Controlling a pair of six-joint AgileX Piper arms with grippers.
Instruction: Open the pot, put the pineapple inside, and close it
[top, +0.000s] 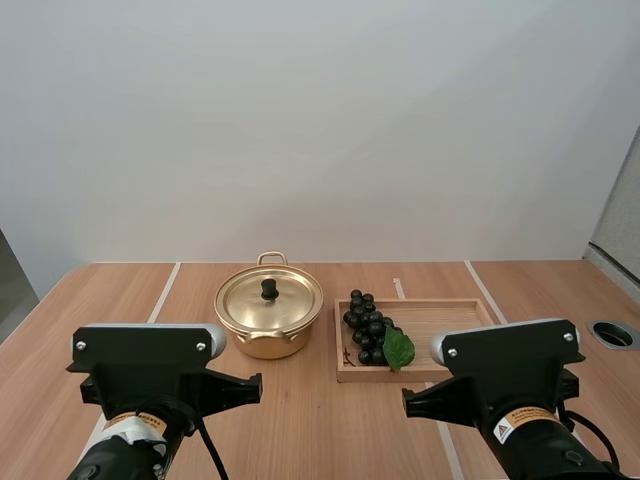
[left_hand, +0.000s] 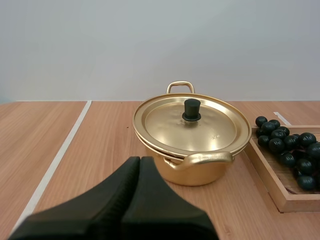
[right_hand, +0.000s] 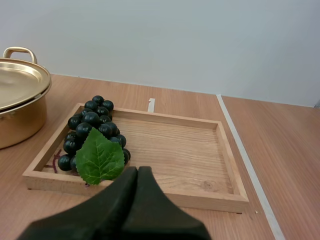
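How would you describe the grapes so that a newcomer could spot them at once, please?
On the table, right of the golden pot, lies a wooden tray. The grapes sit at its pot-side end: the only dark cluster, with one green leaf.

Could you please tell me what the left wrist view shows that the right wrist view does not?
Of the two, the left wrist view has the lid's black knob, the pot's near handle and the shut left gripper. The right wrist view has the green leaf, the tray's bare right half and the shut right gripper. Both have the gold pot, the grapes and the wooden tray.
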